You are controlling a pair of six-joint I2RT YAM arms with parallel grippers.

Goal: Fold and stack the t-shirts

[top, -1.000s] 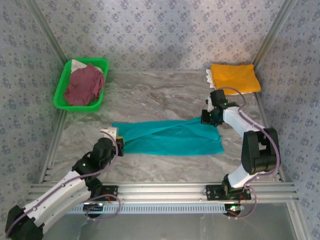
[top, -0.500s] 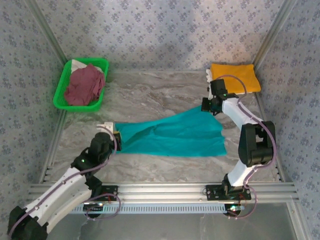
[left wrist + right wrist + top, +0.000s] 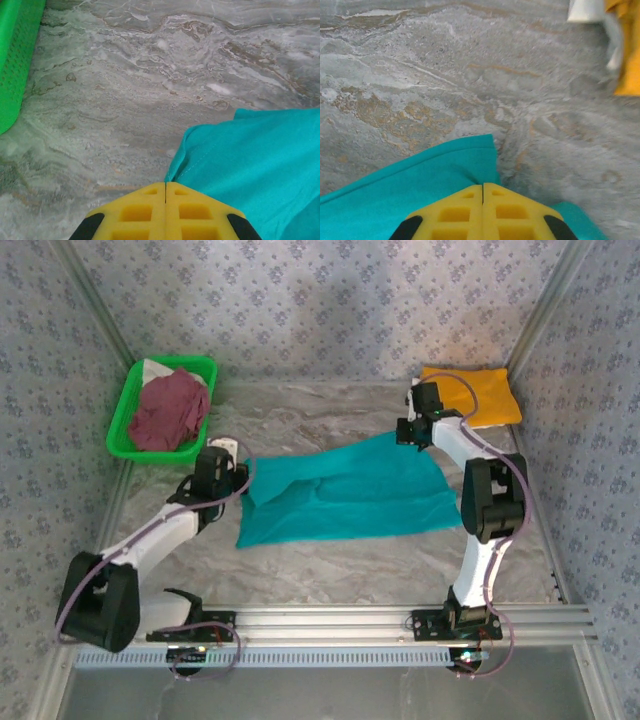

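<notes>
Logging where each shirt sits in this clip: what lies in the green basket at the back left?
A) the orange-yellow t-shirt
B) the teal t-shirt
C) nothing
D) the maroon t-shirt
D: the maroon t-shirt lies bunched in the green basket, while the teal t-shirt is spread on the table and the orange-yellow t-shirt lies folded at the back right.

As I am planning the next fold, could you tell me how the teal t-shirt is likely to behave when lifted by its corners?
Probably floppy: the teal t-shirt shows creases and a folded-over flap between the left gripper and the right gripper, so it should sag if lifted. It looks thin and light, likely sliding easily over the smooth table.
</notes>
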